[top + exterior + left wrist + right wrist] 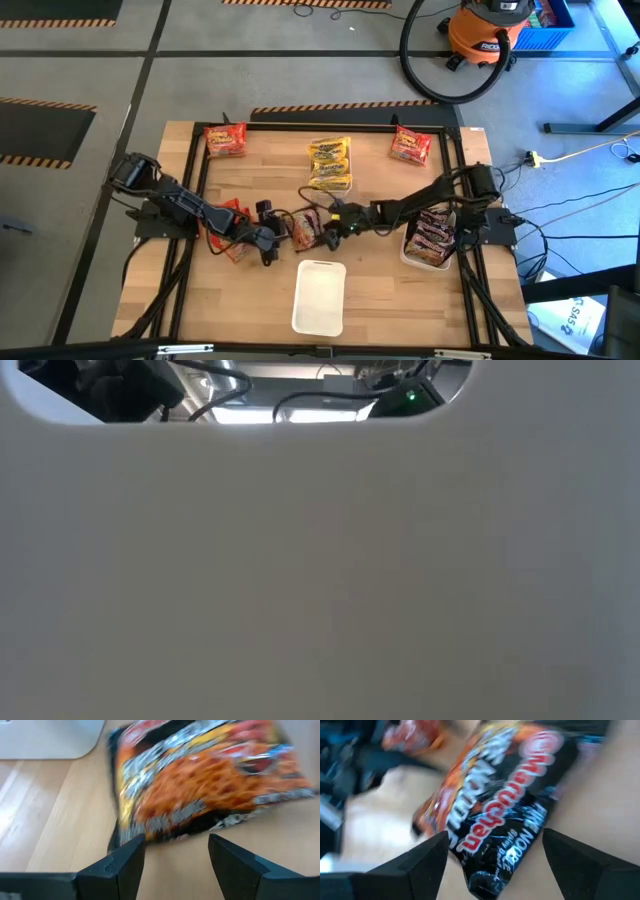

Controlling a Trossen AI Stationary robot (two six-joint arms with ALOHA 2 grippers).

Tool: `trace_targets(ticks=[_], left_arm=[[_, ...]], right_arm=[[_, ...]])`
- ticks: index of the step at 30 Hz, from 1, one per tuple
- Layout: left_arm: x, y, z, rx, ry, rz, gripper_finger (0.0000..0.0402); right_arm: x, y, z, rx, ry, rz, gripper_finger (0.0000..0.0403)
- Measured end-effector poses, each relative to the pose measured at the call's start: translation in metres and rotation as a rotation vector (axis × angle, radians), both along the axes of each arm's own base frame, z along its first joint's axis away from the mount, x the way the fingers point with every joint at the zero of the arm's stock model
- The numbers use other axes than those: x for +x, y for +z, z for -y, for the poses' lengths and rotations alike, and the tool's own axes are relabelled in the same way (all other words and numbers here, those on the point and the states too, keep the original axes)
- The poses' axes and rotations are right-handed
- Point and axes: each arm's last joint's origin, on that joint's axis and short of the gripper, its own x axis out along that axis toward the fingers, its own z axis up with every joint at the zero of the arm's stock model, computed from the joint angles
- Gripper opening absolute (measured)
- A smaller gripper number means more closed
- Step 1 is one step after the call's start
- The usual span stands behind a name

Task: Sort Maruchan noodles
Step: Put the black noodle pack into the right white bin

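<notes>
A dark Maruchan packet with orange noodle print [305,228] lies flat on the wooden table between my two grippers. My left gripper [268,243] is open just to its left; in the left wrist view the packet [200,775] lies just ahead of the open gripper [175,840]. My right gripper [322,230] is open at the packet's right end; in the right wrist view the packet [510,805] reaches in between the spread fingers of the gripper [495,837]. A red packet [230,222] lies under the left arm.
An empty white tray [320,295] sits near the front edge; its wall [320,580] blocks most of the low view. A second tray at the right holds dark packets [432,235]. Red packets [225,140] [410,147] and stacked yellow ones [330,163] lie toward the far edge.
</notes>
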Motion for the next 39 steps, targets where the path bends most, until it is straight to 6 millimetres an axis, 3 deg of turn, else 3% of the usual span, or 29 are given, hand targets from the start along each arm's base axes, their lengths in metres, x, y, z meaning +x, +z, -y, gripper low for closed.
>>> trace_targets(ticks=[5,11,21,31,39], left_arm=[[0.002,0.000,-0.006,-0.013,0.017,0.000,0.0211],[0.005,0.002,-0.003,-0.068,-0.021,0.029,0.0211],[0.016,0.013,0.002,-0.222,-0.021,0.193,0.0211],[0.020,-0.028,0.002,-0.174,0.058,0.073,0.0211],[0.021,-0.030,0.004,-0.161,0.048,0.088,0.0211]], right_arm=[[-0.005,0.001,-0.005,0.056,0.036,-0.065,0.0303],[-0.009,0.016,0.007,0.062,-0.039,-0.062,0.0303],[-0.007,0.018,0.019,0.064,-0.104,-0.037,0.0303],[-0.002,0.014,0.022,0.033,-0.125,0.012,0.0303],[0.005,0.017,0.021,0.055,-0.101,0.108,0.0303]])
